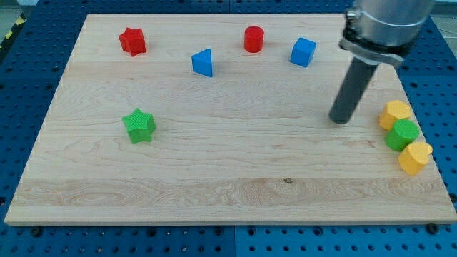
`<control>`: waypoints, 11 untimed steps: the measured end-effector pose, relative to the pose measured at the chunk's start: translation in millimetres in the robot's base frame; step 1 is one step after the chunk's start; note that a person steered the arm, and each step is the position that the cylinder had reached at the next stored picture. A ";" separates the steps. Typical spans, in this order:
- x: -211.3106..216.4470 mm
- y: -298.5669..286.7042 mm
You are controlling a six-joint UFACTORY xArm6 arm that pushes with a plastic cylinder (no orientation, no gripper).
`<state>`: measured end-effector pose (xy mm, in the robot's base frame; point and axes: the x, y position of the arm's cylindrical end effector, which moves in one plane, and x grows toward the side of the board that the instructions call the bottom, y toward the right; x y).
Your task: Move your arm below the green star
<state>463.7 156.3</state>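
The green star (138, 125) lies on the wooden board (228, 178) at the view's left, about mid-height. My tip (340, 119) rests on the board far to the star's right, at about the same height in the view. It touches no block. The nearest blocks to my tip are the three at the board's right edge.
A red star (133, 41), a blue triangular block (203, 63), a red cylinder (253, 38) and a blue cube (303, 51) sit along the top. A yellow block (394, 113), a green cylinder (403, 134) and a yellow block (414, 157) cluster at the right edge.
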 end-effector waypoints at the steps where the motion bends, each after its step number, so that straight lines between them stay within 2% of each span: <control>1: 0.0 -46.4; 2: 3.0 -85.6; 6: 105.5 -186.4; 8: 101.7 -277.2; 11: 82.9 -298.3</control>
